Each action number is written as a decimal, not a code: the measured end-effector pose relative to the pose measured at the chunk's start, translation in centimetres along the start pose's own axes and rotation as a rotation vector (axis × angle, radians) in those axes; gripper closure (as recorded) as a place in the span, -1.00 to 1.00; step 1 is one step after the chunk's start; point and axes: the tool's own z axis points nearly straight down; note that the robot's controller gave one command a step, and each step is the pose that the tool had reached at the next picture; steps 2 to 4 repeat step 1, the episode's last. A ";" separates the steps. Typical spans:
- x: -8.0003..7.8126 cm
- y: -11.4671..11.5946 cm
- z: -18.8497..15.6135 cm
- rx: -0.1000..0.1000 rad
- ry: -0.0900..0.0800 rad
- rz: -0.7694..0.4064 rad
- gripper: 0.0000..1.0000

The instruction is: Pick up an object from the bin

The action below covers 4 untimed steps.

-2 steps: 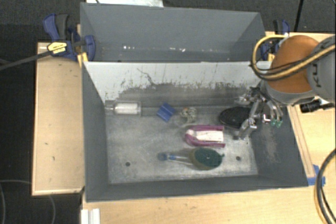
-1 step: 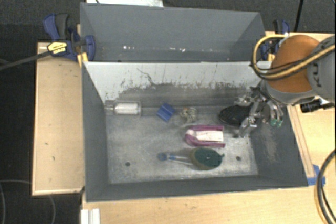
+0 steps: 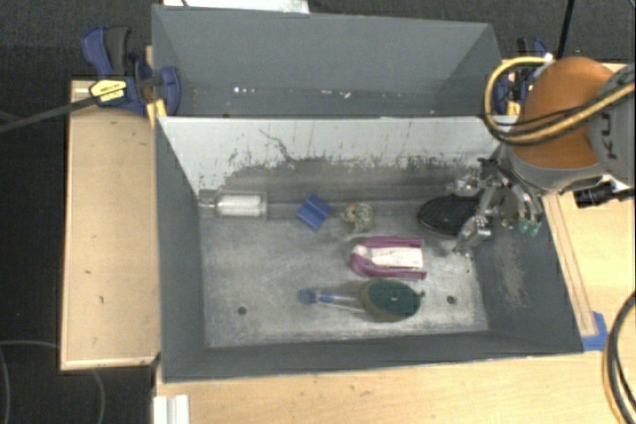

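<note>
My gripper (image 3: pixel 484 211) hangs low at the right side of the bin, close to the right wall. A black rounded object (image 3: pixel 442 212) lies just to its left, touching or nearly touching it. A pink and white packet (image 3: pixel 388 259) rests on the floor a little down and left of the gripper. Below that lies a dark green round brush with a blue handle (image 3: pixel 370 299).
Along the back of the bin's floor lie a clear small bottle (image 3: pixel 238 206), a blue block (image 3: pixel 314 212) and a small shiny piece (image 3: pixel 356 213). The arm with its orange cover and cables reaches in over the right rim.
</note>
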 end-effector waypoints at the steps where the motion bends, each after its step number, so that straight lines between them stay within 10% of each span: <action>1: -0.3 0.0 -10.5 -0.001 -0.003 -0.004 1.00; 4: -0.3 0.0 -10.5 -0.001 -0.003 -0.004 1.00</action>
